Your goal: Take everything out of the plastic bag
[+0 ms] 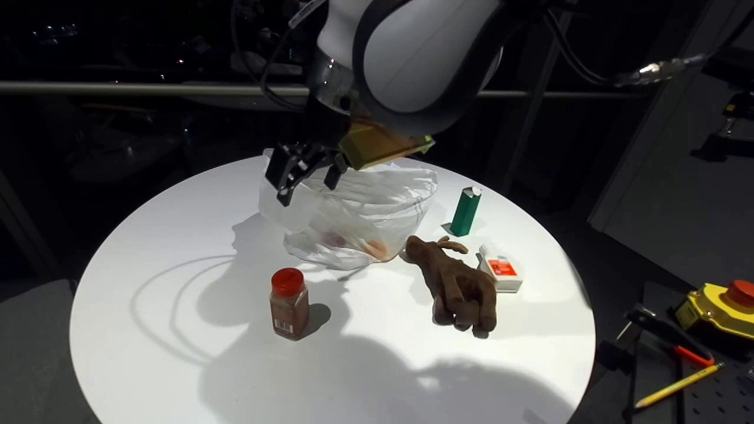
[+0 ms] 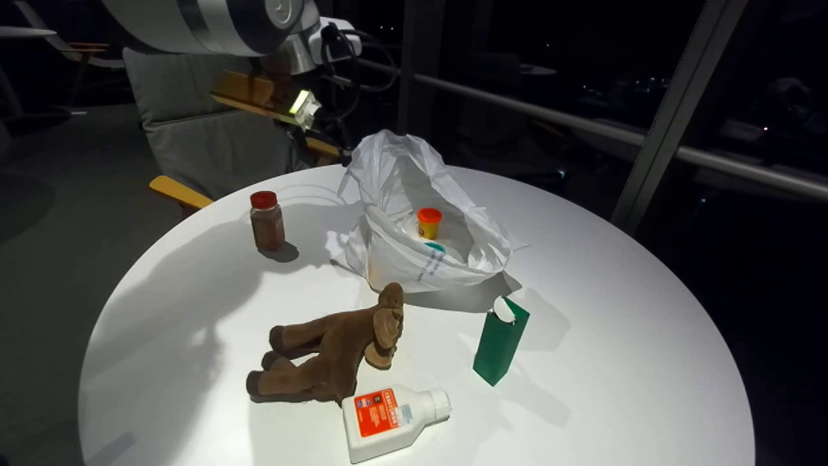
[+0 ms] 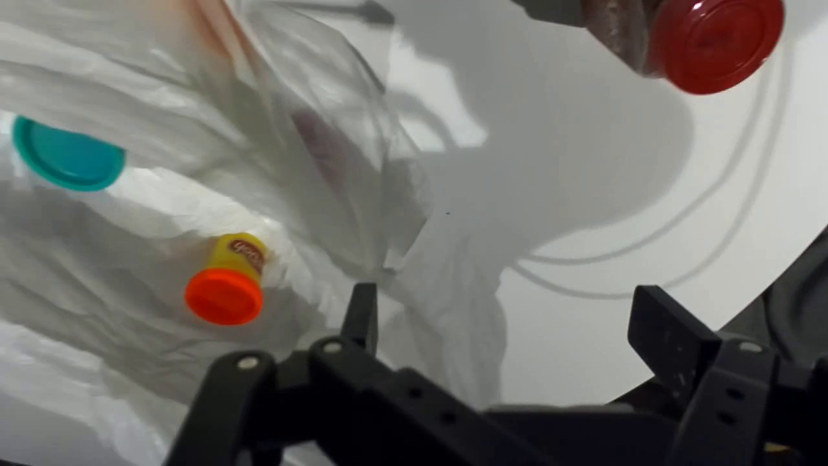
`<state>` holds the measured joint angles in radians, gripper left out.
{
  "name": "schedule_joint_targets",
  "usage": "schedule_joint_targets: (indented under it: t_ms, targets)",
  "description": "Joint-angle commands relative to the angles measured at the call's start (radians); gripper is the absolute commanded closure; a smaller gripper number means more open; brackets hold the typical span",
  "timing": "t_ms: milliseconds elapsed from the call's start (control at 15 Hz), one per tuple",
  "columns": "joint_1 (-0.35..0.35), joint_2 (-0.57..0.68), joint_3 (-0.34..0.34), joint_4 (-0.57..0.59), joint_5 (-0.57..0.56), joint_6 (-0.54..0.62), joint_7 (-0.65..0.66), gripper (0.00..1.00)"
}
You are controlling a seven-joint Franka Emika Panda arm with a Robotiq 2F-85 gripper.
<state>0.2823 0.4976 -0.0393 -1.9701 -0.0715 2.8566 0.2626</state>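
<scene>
Plastic bag (image 2: 401, 262): whitish, translucent, heavily wrinkled; sits on the round table (image 2: 634, 323) with its mouth gaping. Print on one wall, too small to read.

Inside it: a yellow tub (image 3: 226, 285) with an orange lid, resting on the film, and a teal lid (image 3: 71, 155), partly covered by a fold. Orange and purplish patches show through the wall in an exterior view; I cannot identify what causes them.

Gripper (image 3: 511, 317): jaws spread wide, tabletop and shadow visible in the gap between them. It hangs above the table at the edge of the bag; whether it touches the film, I cannot tell. The white arm (image 1: 424, 59) comes down from above in both exterior views.

Outside the bag, on the table, four items:
- Jar (image 1: 290, 312), red cap, reddish-brown contents; upright, well apart from the other three.
- Plush toy (image 2: 339, 349), brown; lying down, head right by the bag, legs pointing away from it.
- White bottle (image 2: 385, 424), orange-red label; lying flat next to the toy, contact between the two uncertain.
- Green box (image 2: 499, 346), narrow, with a silvery top; standing on end near the bag, apart from it.

Surroundings: grey chair (image 2: 213, 139) behind the table. On a dark surface to the side, in an exterior view: yellow control box (image 1: 718, 309) with a red button, and a yellow pencil (image 1: 677, 386).
</scene>
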Motion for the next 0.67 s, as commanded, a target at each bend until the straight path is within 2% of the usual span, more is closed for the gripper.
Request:
schedule_joint_targets:
  t_ms: [0,267,600]
  targets:
    - [0.015,-0.010,-0.053,0.051,-0.006,-0.111,0.084,0.00]
    - [0.001,0.024,-0.056,0.094,0.008,-0.189,0.160,0.00]
    - [-0.034,0.076,-0.067,0.128,0.075,-0.138,0.282,0.00]
